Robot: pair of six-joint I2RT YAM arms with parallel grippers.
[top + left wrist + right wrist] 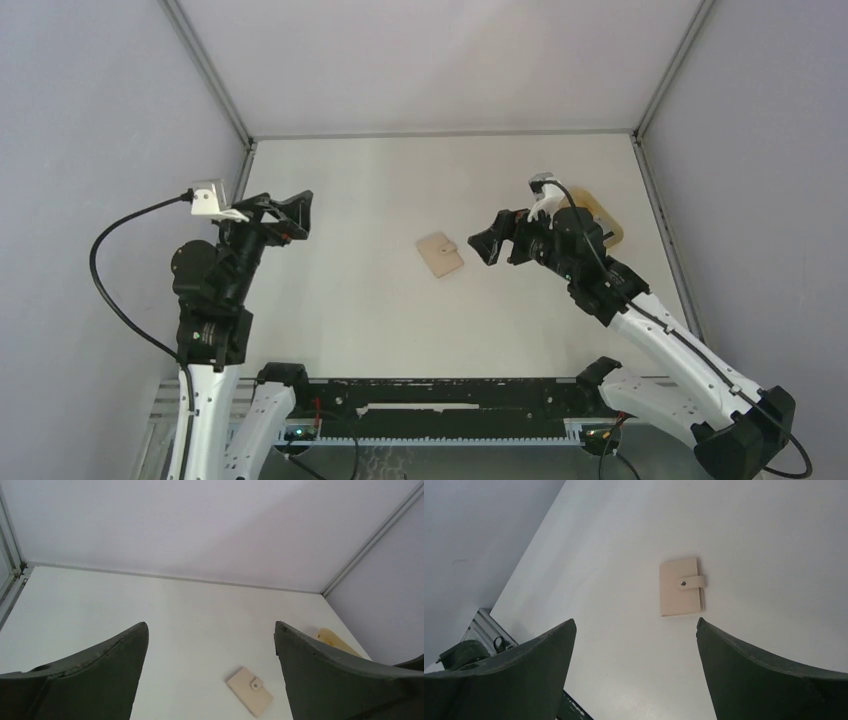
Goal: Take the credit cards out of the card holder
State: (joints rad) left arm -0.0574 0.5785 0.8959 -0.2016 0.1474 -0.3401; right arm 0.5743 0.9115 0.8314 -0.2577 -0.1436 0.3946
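The card holder (439, 254) is a small tan-beige wallet lying shut and flat on the white table near the middle, its snap tab fastened. It also shows in the left wrist view (250, 691) and the right wrist view (681, 586). No credit cards are in view. My left gripper (300, 213) is open and empty, raised well to the left of the wallet. My right gripper (492, 241) is open and empty, raised just to the right of the wallet.
An oval tan tray (605, 222) lies at the back right, mostly hidden behind my right arm; its edge shows in the left wrist view (334, 639). Grey walls with metal frame rails close in the table on three sides.
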